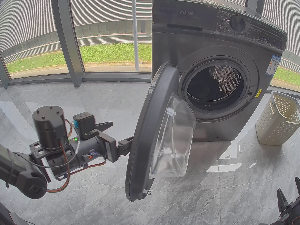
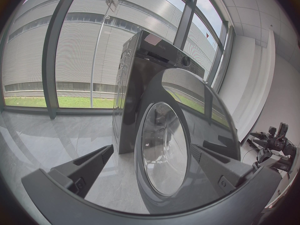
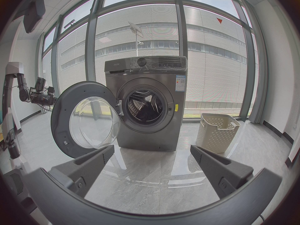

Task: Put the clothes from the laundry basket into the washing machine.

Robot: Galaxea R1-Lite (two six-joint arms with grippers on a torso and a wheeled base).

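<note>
On grey floor [image 1: 218,188], laundry basket [image 1: 278,119] stands far from right gripper [image 3: 150,150] and left gripper [image 2: 150,148], both released.

The matte black, jointed left arm [image 1: 22,172] is topped by a black cylindrical motor housing [image 1: 48,122] with small screws set in its flat cap. Looped orange-red and white cables [image 1: 64,155], a blue connector [image 1: 76,123] and a small green light [image 1: 74,139] are seen along the wrist. The left gripper [image 1: 122,132] and right gripper [image 3: 151,147] are fitted with dark grey, wedge-shaped plastic fingers [image 3: 93,163], each fastened by a round screw.
</note>
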